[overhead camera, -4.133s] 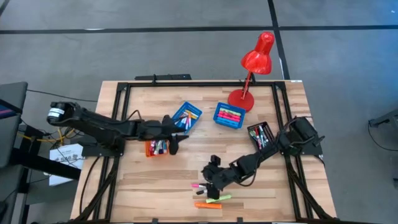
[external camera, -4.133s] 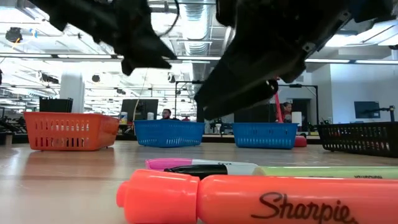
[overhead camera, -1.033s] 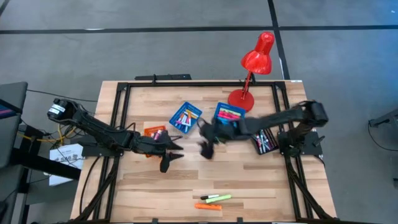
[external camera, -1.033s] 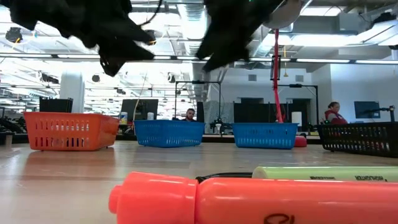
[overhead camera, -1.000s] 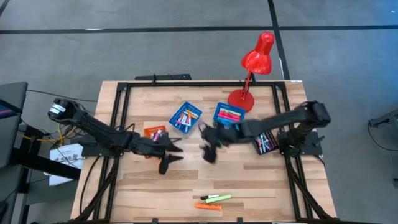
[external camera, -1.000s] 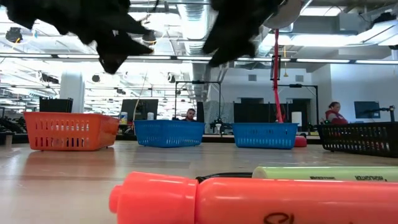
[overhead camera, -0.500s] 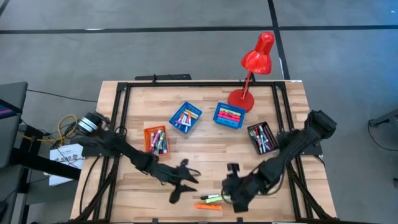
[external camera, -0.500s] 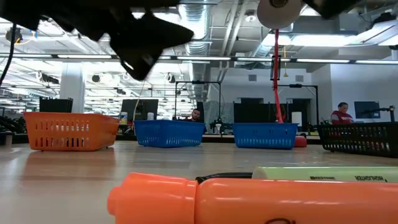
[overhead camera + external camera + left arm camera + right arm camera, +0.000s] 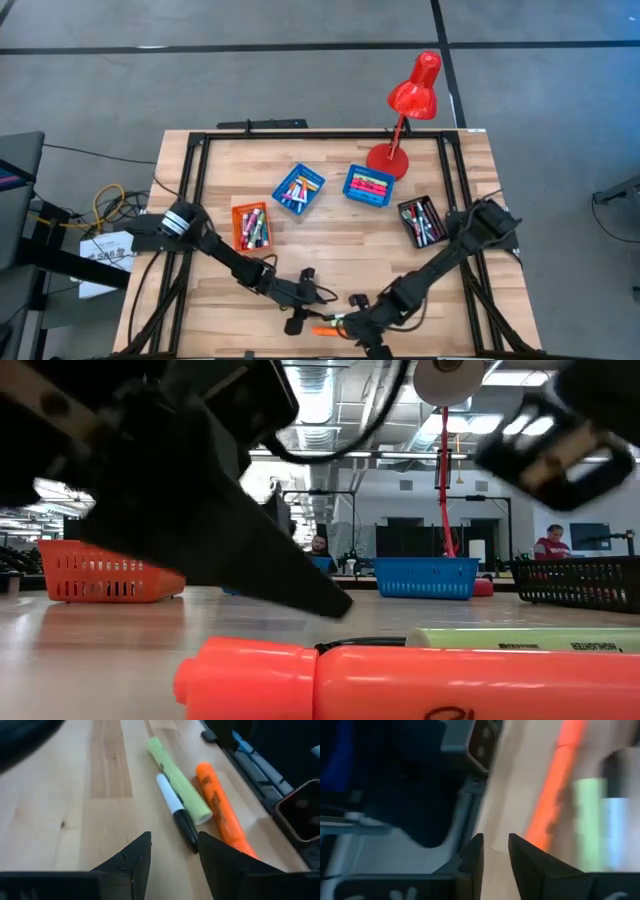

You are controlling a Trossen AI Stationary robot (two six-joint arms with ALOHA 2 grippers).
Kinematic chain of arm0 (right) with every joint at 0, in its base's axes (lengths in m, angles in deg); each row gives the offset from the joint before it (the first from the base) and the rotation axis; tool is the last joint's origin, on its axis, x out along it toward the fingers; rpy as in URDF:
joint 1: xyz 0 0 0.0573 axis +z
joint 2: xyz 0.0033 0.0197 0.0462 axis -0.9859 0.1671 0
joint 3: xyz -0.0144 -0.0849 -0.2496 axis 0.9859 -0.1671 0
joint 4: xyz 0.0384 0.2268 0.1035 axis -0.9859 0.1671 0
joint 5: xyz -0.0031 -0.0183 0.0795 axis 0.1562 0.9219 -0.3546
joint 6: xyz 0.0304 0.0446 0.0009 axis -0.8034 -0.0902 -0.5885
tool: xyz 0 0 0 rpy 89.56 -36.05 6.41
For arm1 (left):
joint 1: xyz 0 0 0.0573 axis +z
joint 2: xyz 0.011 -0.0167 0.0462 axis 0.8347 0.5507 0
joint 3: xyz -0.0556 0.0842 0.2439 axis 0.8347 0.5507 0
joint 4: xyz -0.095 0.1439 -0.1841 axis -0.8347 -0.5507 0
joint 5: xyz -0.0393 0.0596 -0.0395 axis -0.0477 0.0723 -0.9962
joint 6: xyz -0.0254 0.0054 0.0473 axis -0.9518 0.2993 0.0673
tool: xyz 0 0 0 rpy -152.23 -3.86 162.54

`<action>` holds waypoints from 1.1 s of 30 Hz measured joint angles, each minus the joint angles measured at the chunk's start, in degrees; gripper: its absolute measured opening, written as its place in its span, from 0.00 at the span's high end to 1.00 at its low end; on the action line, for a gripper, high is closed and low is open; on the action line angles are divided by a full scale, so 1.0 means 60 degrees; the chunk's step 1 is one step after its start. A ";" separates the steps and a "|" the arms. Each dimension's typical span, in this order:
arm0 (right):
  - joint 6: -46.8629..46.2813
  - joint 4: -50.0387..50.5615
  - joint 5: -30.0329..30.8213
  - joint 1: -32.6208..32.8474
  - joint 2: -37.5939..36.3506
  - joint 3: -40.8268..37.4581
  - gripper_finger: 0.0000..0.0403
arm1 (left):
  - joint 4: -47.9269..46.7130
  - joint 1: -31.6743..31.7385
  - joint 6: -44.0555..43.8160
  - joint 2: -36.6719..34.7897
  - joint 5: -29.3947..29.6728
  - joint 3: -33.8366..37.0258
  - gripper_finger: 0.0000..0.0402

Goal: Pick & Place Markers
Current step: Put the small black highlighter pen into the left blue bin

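Three markers lie side by side on the wood at the table's near edge: an orange one, a green one and a black one with a white barrel. In the high view they show as a small cluster between my two grippers. My left gripper stands open just to their left, low over the table, with bare wood between its fingers. My right gripper comes in from their right, its fingers a narrow gap apart over bare wood, with the orange marker beside it.
An orange tray, two blue trays and a black tray, all holding markers, stand across the table's middle. A red lamp stands at the far side. The black frame rail runs close by the markers.
Both arms have swung from the trays at the table's middle toward the near edge and come down. My left gripper now stands low beside the three markers on their left, my right gripper on their right. The three markers have stayed about where they were, but a pink one that lay with them is gone.
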 joint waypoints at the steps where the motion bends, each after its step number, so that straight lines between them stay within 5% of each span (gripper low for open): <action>1: -0.0167 -0.0176 -0.0403 -0.0104 0.0136 0.0006 0.81 | 0.0005 0.0000 0.0006 0.0129 0.0000 -0.0101 0.60; 5: -0.0778 -0.0318 -0.1219 -0.0375 0.0422 0.0004 0.86 | 0.0046 0.0000 0.0166 0.0472 0.0004 -0.0521 0.60; 14: -0.0554 -0.0630 -0.1257 -0.0420 0.0440 0.0007 0.99 | 0.0076 -0.0029 0.0490 0.0566 0.0029 -0.0832 0.60; 33: -0.0044 -0.0329 -0.0397 -0.0746 0.0447 0.0007 0.99 | 0.0080 0.0137 0.0651 0.1065 0.0470 -0.0897 0.60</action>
